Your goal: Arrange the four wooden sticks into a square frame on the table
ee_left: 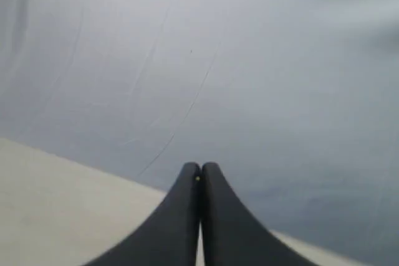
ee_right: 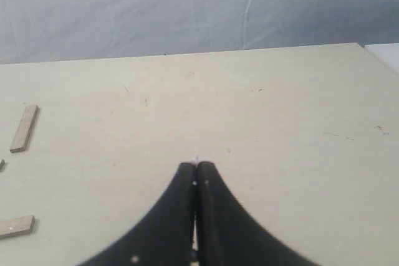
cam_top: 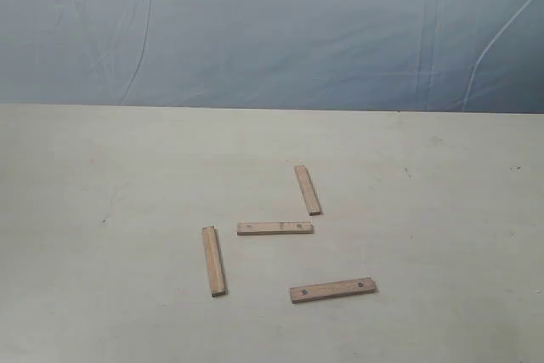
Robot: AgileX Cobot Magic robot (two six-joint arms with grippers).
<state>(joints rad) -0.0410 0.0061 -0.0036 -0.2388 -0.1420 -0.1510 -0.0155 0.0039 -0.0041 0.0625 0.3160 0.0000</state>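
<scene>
I find four short flat light-brown wooden slats (cam_top: 274,229) lying loose on the wide pale beige matte counter (cam_top: 102,176), about midway between its left and right edges and well clear of its far edge; no square is formed. The middle slat (cam_top: 274,229) runs parallel to the far edge. The far slat (cam_top: 308,190) points toward that edge, its near end just beside the middle slat's right end. The left slat (cam_top: 213,261) lies near the middle slat's left end, and the nearest slat (cam_top: 332,290) sits apart toward the near edge. The left tool (ee_left: 199,175) has its black tips pressed together on nothing and faces the blue-grey cloth backdrop (ee_left: 262,60). The right tool (ee_right: 196,169) is likewise closed and empty over bare counter, well apart from the slats. I judge the work not begun. To do the first pick well, I would spread the right tool before descending, take the far slat across its narrow width at mid-length, and set it down between the middle and nearest slats as the right side, ends overlapping. The slats are thin, so the tips must come nearly to the surface, and scraping is the risk. Room is ample, with bare counter on every side of the group and no edge close.
</scene>
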